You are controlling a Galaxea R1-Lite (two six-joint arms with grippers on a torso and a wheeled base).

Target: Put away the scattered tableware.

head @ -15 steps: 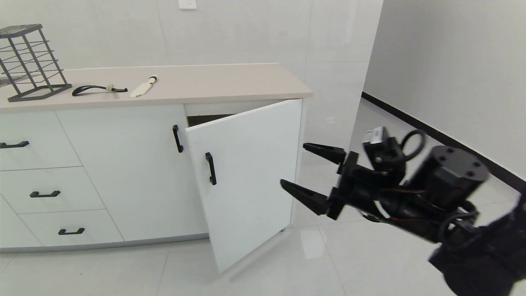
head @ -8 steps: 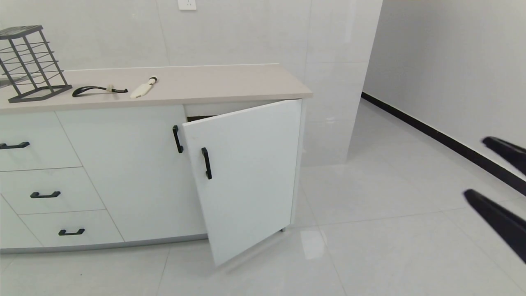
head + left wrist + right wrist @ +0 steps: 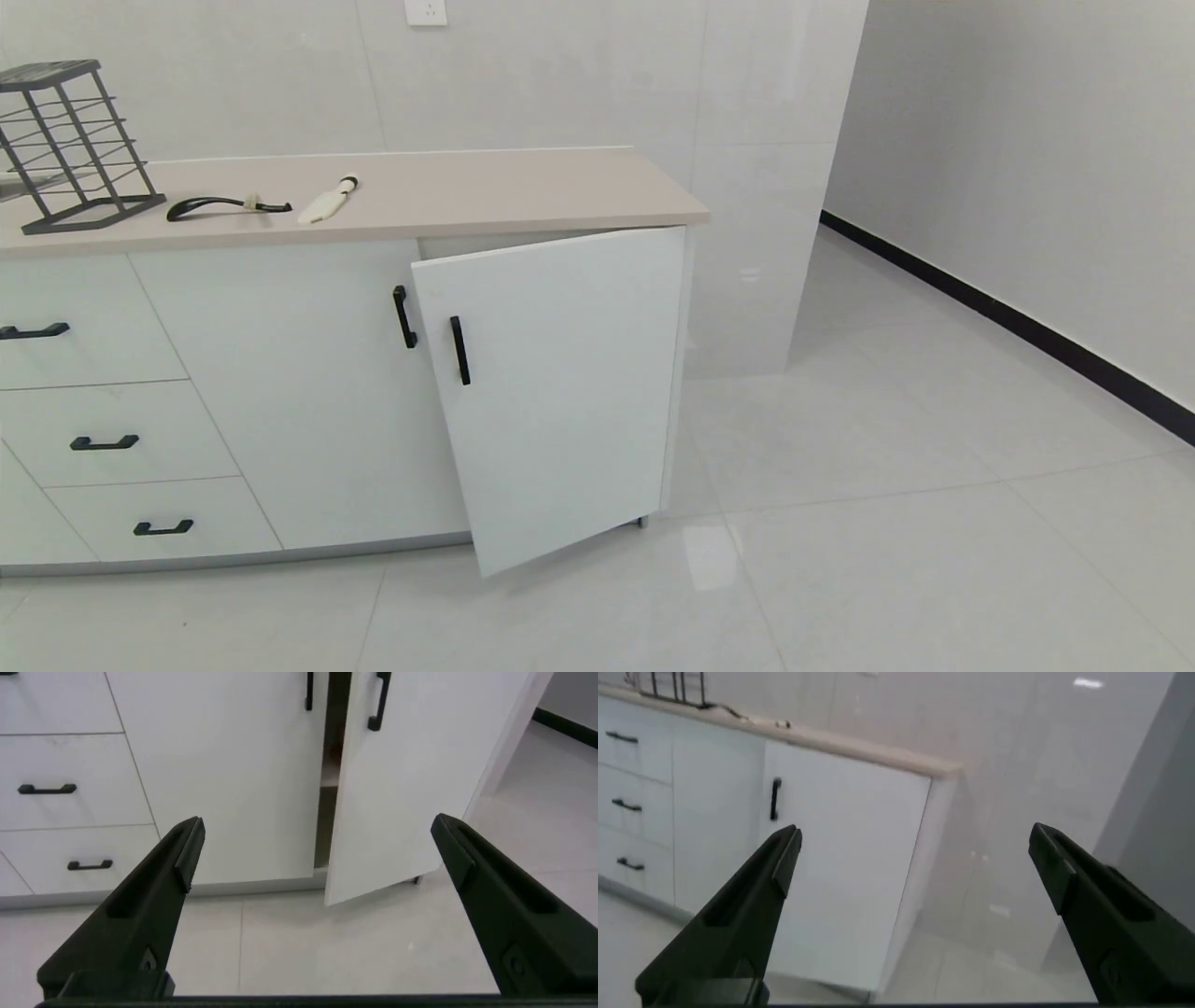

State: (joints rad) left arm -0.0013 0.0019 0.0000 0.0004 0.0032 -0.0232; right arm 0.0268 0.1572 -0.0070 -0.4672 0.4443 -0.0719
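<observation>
Two utensils lie on the beige countertop (image 3: 485,191): a black curved spoon (image 3: 224,203) and a white cream-handled knife (image 3: 327,201), side by side near the left. Below the counter's right end a white cabinet door (image 3: 560,373) stands ajar by a narrow gap. My left gripper (image 3: 318,835) is open and empty, low in front of the cabinet, facing that door (image 3: 420,775). My right gripper (image 3: 915,840) is open and empty too, held farther back and off to the right of the door (image 3: 850,859).
A black wire rack (image 3: 70,140) stands at the counter's left end. Three drawers (image 3: 103,411) with black handles sit at the lower left. A tiled wall column (image 3: 766,187) flanks the cabinet's right side. Glossy floor tiles (image 3: 887,523) stretch to the right.
My right gripper pulled back to the right and left the head view. The cabinet door swung slightly toward shut but is still ajar.
</observation>
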